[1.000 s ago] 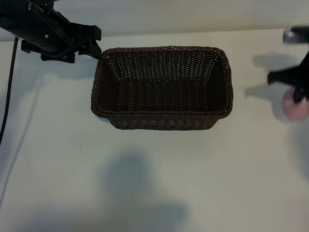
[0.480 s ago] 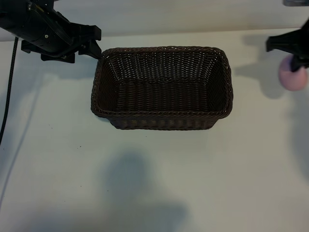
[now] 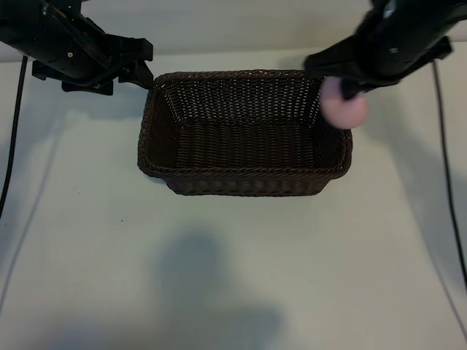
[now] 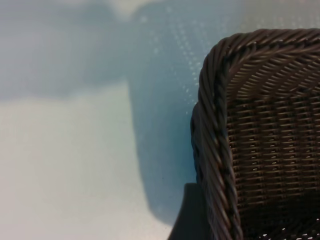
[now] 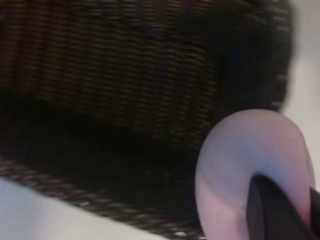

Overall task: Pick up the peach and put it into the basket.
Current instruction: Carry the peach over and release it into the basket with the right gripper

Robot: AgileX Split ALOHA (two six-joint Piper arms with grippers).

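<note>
Basket [image 3: 244,135] sits mid-table [image 3: 219,277] in front of you. Beyond its right end, your right gripper [image 3: 349,93] pinches the peach [image 3: 343,111] above the rim, seemingly just inside that edge. Far left corner: your left gripper [image 3: 142,73] hangs parked, jaws wide, holding nothing.

No readable text, label, brand, number or sign anywhere.
</note>
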